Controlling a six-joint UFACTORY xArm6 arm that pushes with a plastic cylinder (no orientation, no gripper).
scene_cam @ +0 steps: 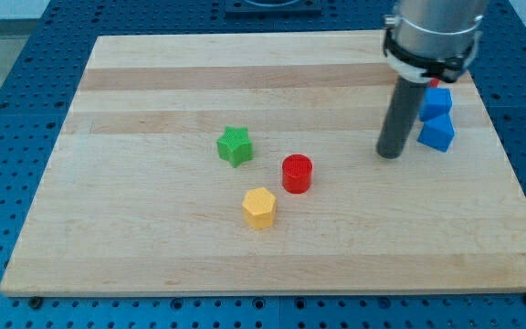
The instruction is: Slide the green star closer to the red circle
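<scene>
Nearby, yellow hexagon [259, 207] below red circle [297, 174], green star [235, 145] left, my tip [389, 155] well right.

A pale wooden board [153, 228] carries a green star [235, 145], a red circle [297, 174] just right of it and a yellow hexagon [259, 207] nearer — a loose cluster near the middle. Far right, two blue blocks [436, 120] sit touching, their shapes unclear, with my tip [389, 153] resting on the wood just left of them.
</scene>
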